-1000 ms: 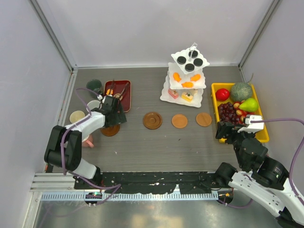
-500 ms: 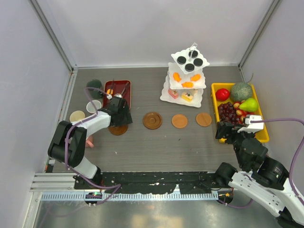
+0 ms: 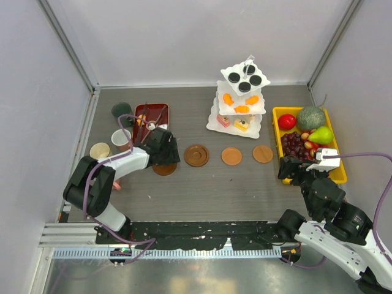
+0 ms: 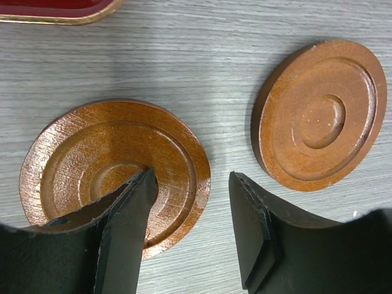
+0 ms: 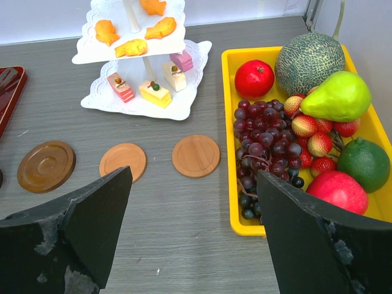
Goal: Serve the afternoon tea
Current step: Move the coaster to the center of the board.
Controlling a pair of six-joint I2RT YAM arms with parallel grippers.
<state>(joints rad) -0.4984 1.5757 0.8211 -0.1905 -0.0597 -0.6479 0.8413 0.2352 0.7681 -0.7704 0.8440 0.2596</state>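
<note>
Over to the right went my left gripper (image 4: 191, 184) and the brown coaster (image 4: 92, 165) under it, now just beside a second coaster (image 4: 318, 116). Its jaws are spread, one finger on the coaster top. My right gripper (image 5: 193, 176) is spread wide, holding nothing.

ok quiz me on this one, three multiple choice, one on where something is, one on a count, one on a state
1. Which tier of the white three-tier stand holds the black round sweets?
A bottom
B middle
C top

2. How many round brown coasters lie on the table?
A three
B four
C five

3. How is the right gripper?
A open and empty
B shut on a mug
C shut on a coaster

Answers: 1 C, they sit on the smallest, highest plate. 2 B, the top view shows four. 3 A, its fingers stand wide apart with nothing held between them.
</note>
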